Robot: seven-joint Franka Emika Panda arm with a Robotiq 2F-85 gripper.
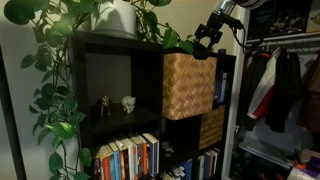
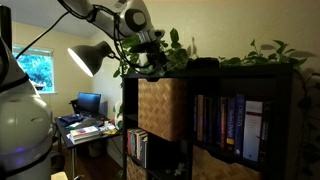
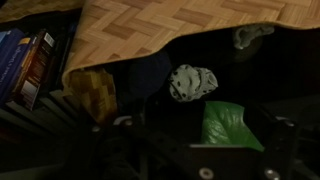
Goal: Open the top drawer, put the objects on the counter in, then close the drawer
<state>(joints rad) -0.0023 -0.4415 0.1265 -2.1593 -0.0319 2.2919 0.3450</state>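
Jaws, spread wide and empty, hover above the end of the shelf top, over the drawer pulled partly out of its upper cubby. Wrist view: small white object and leaf against a dark surface.

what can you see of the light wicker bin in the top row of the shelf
The wicker bin is a light tan woven cube, upright in an upper cubby of the dark shelf, its square basket-weave front well out from the frame. Books stand beside it. The open gripper hangs just above its top edge; contact is unclear.
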